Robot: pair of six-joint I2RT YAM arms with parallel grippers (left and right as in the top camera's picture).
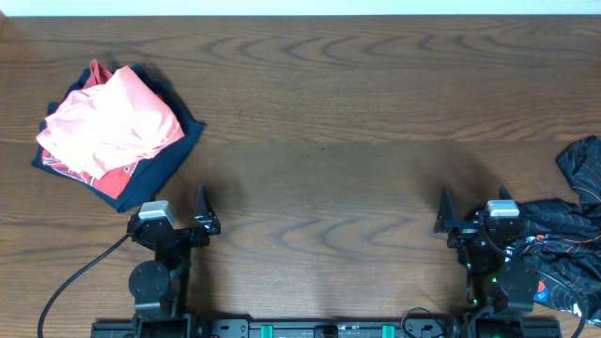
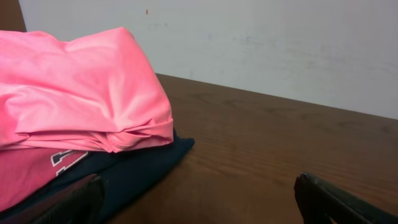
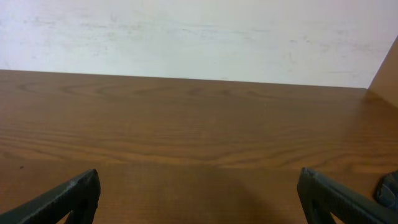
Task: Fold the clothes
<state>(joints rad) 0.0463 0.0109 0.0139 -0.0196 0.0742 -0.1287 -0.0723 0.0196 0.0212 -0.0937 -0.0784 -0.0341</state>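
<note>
The black jersey with thin orange lines (image 1: 571, 235) lies crumpled at the table's right edge, beside and partly under my right arm. A small dark bit of it shows at the right edge of the right wrist view (image 3: 389, 186). My right gripper (image 1: 472, 214) is open and empty just left of the jersey; in its wrist view (image 3: 199, 196) only bare table lies between the fingers. My left gripper (image 1: 175, 211) is open and empty near the front left; its fingers (image 2: 199, 199) sit just in front of the folded pile.
A pile of folded garments, salmon-pink (image 1: 111, 122) on top of red and navy (image 1: 160, 169), sits at the back left; it fills the left of the left wrist view (image 2: 74, 93). A black cable (image 1: 70, 282) runs by the left arm's base.
</note>
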